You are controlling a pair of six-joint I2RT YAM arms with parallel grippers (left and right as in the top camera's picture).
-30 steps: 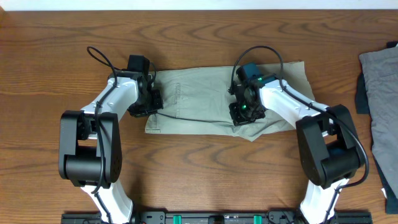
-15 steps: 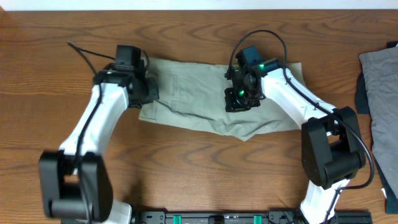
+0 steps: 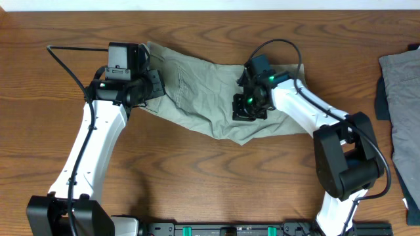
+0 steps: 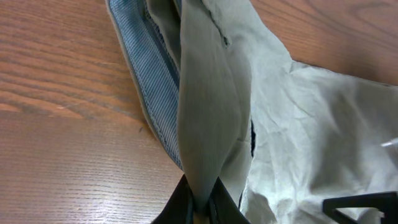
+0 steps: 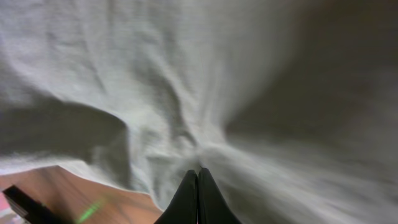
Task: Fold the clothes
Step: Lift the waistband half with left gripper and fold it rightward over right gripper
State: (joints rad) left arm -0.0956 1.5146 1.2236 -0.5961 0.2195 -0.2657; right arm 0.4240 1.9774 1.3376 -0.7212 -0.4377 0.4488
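You have no readable text, label, brand, number or sign in any of the three views. The shorts (image 3: 203,98) show plain fabric only, and the ribbed blue lining (image 4: 149,81) at the waistband carries no print you can make out.

Rumpled pale khaki shorts (image 3: 203,98), one end lifted
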